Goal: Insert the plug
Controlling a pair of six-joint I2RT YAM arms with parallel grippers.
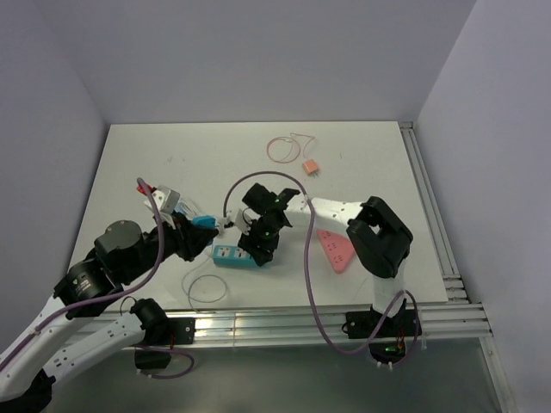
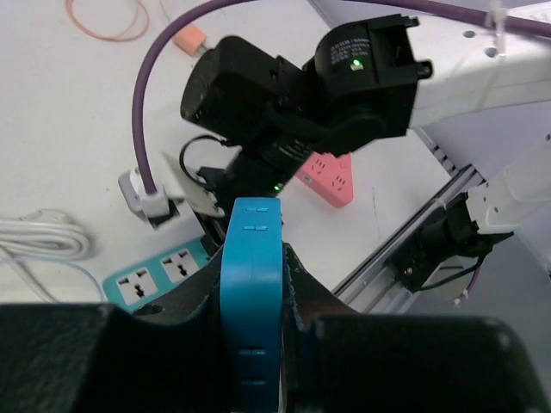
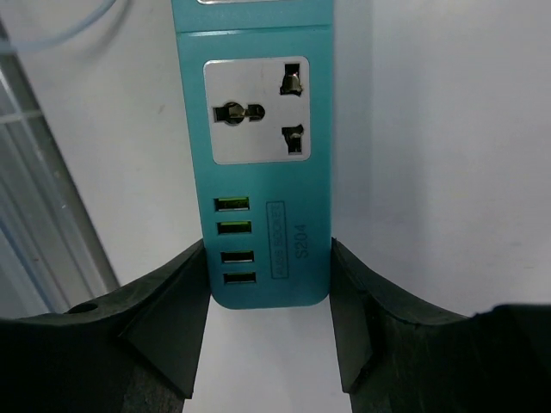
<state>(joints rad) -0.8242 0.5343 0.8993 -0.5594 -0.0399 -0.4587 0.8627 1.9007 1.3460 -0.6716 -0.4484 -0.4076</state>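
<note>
Left wrist first: pinching the plug (image 2: 251, 232) tight in the left gripper (image 2: 254, 267), near the strip (image 2: 155, 275) by the table's (image 1: 172, 155) near edge. Farther off, squeezing the strip's end between the jaws of the right gripper (image 3: 269, 258). Lining-up step, likely. Next: aim plug over a socket (image 3: 256, 110), push straight in.

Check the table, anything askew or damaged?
Nothing damaged or spilled. Only oddity: the pink power strip lies skewed, partly hidden by the right arm. The teal power strip sits flat in the right gripper.
</note>
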